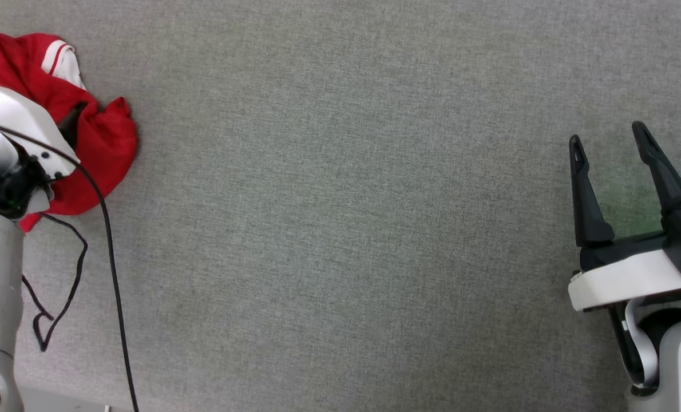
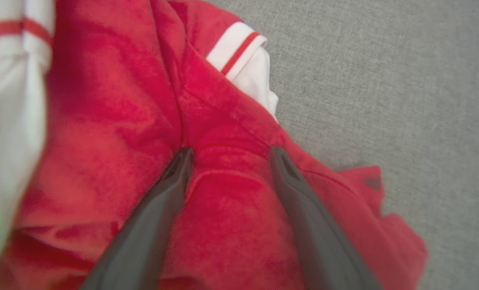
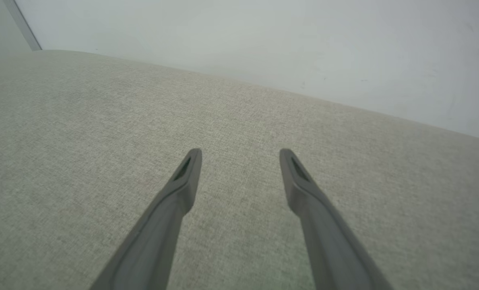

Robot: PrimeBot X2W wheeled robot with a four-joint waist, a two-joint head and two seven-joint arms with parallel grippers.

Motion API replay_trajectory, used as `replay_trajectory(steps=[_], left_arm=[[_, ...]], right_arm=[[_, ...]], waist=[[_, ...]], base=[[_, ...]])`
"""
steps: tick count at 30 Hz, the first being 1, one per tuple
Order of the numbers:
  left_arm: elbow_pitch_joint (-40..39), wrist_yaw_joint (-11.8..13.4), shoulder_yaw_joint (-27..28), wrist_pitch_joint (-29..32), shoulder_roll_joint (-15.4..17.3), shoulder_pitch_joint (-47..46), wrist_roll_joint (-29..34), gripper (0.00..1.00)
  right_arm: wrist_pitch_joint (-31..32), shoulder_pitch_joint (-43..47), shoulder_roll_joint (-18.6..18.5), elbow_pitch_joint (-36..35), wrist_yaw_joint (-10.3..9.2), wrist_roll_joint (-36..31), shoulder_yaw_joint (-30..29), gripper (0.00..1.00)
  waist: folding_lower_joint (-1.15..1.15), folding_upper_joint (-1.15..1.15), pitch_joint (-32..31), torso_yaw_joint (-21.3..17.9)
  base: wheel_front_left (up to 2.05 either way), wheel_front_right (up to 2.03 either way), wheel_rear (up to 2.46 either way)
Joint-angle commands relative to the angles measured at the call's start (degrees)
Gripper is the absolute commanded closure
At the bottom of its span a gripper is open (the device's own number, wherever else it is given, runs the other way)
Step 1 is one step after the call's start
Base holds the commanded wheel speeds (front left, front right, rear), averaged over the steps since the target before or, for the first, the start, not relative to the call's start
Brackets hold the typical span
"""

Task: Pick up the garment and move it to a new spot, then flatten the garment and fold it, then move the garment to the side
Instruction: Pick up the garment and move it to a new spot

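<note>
The shirt (image 1: 103, 143) lies crumpled at the far left of the grey counter (image 1: 340, 229), one white sleeve (image 2: 249, 68) with red striping turned up. The left pincer (image 2: 227, 155) sits directly over it, fingers apart, their tips at a red fold with a ridge of cloth between them. The right pincer (image 1: 608, 137) hangs over bare counter well apart from the shirt, fingers spread.

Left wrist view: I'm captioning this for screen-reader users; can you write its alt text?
The open left gripper points into a crumpled red garment, its dark tips at a fold. A white sleeve with red striped trim shows above, and a grey fabric surface lies to the right.
</note>
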Motion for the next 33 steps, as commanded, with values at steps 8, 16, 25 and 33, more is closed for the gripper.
replay_trajectory(steps=[8, 16, 25, 33], left_arm=[[5.6, 0.1, -1.9, 2.7, -2.0, 2.1, -2.3, 1.0], [4.5, 0.2, -2.7, -9.5, -0.2, 0.1, -0.1, 1.0], [1.9, 1.1, -4.4, -29.7, -1.3, 1.0, 4.3, 1.0], [-2.9, 2.9, -5.2, -38.5, -3.5, 3.6, 6.5, 1.0]], right_arm=[[-0.5, -1.7, 0.0, 0.7, -0.04, 0.7, 0.1, 0.0], [-1.8, 0.5, 0.0, 3.0, -0.04, 1.9, -0.7, 0.0], [-3.0, 3.4, 0.0, 5.6, -0.04, 4.6, -1.7, 0.0], [-4.0, 6.7, 0.0, 7.0, -0.04, 6.8, -3.6, 0.0]], waist=[[0.0, 0.0, -0.2, -0.5], [0.0, 0.0, -6.7, -0.3], [0.0, 0.0, -16.4, -0.4], [0.0, 0.0, -23.3, -2.6]], base=[[0.0, 0.0, 0.0], [0.0, 0.0, 0.0], [0.0, 0.0, 0.0], [0.0, 0.0, 0.0]])
